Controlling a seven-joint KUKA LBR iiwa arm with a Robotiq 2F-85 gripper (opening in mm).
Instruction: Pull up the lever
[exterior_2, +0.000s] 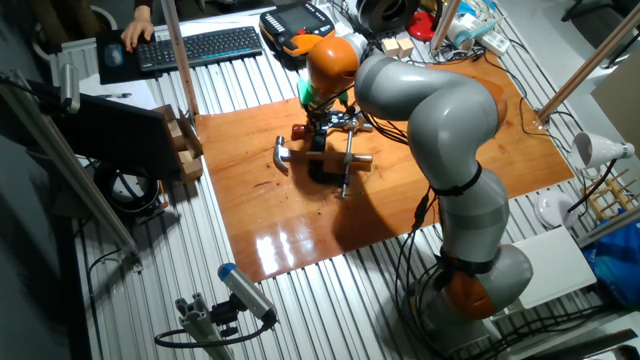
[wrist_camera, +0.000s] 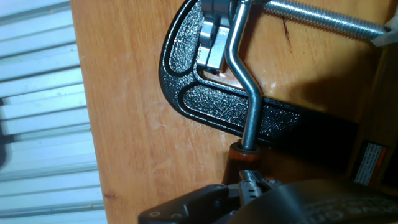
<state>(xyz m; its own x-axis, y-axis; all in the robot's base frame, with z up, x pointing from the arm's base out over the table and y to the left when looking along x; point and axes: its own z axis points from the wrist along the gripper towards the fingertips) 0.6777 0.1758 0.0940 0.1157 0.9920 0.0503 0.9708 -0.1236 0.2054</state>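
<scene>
Black clamp (wrist_camera: 205, 102) lies mid-board (exterior_2: 480, 190), its silver lever (exterior_2: 347, 158) right of the hammer (exterior_2: 283, 152); the gripper (exterior_2: 328, 118) hangs above, and its jaws are shut

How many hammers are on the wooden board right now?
1. The hammer lies on the wooden board, its steel head just left of the black clamp that the gripper is over. The arm may hide others behind it.

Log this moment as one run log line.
phase: at clamp | gripper: over black C-clamp, shut | lever: not visibly grasped | hammer: left of clamp, untouched
</scene>
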